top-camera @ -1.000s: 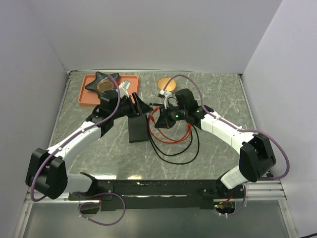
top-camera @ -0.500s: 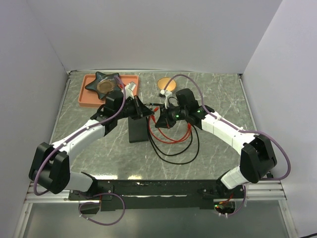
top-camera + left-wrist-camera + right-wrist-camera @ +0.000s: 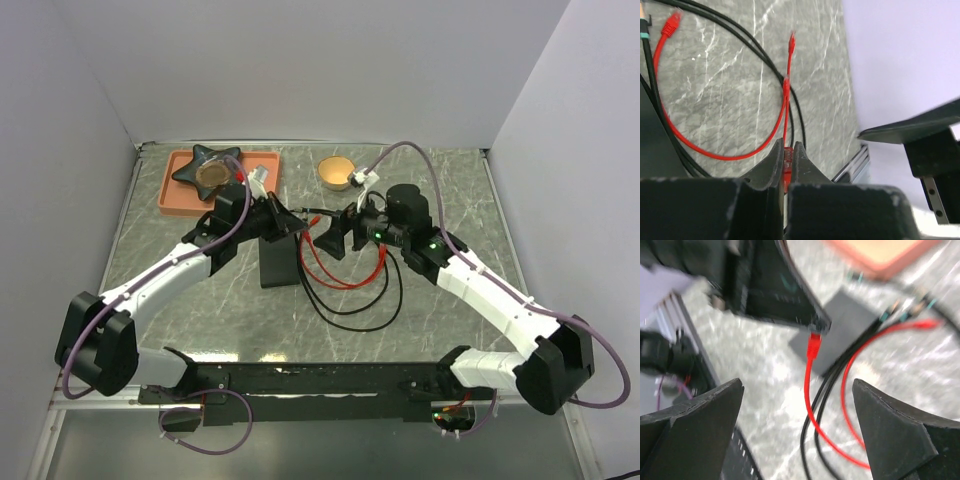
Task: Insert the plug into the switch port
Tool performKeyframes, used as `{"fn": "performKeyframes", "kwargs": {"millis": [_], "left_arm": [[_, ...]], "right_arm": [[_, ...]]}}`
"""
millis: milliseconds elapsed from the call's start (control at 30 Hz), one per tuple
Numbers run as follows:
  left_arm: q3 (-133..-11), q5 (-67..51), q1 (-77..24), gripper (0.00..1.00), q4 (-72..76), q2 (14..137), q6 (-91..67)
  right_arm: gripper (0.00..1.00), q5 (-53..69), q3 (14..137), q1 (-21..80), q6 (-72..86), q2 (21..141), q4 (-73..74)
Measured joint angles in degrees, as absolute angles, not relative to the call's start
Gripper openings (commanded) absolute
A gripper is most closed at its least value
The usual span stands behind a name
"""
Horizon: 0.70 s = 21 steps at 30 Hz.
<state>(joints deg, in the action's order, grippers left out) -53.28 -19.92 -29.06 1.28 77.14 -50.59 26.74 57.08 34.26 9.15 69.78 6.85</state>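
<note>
left arm stretched forward, left end effector [image 3: 787, 150] squeezed tight on the red plug [image 3: 813, 346] of a thin cable [image 3: 788, 62] | plug held high, to the right of flat black box [image 3: 278, 265], switch port hidden | right end effector [image 3: 797, 385] wide apart, holding nothing | bare marbled table [image 3: 450, 180] at right

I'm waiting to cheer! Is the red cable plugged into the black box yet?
Not yet. Done: left jaws shut on a red plug; right jaws open, empty. In hand: plug held near the black box. Left: push it into a port.
</note>
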Motion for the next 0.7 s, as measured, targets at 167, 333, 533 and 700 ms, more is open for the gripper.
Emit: {"fn": "performKeyframes", "kwargs": {"millis": [167,333,533,700], "left_arm": [[-53.3,-16.4,-29.4,0.01,0.5,75.8,-54.1],[-53.3,-14.2,-29.5,0.01,-1.8,75.5,-55.8],[-53.3,-13.5,-29.5,0.01,-2.1,75.0,-56.5],[-53.3,-13.2,-29.6,0.01,-2.1,74.7,-56.5]], "right_arm": [[0.85,23.4,57.4,34.7,9.6,70.4,4.6],[0.78,21.4,57.4,35.6,10.9,74.3,4.7],[0.66,20.5,59.5,37.3,12.0,78.3,4.0],[0.50,20.4,62.2,38.4,12.5,80.9,3.2]]}}
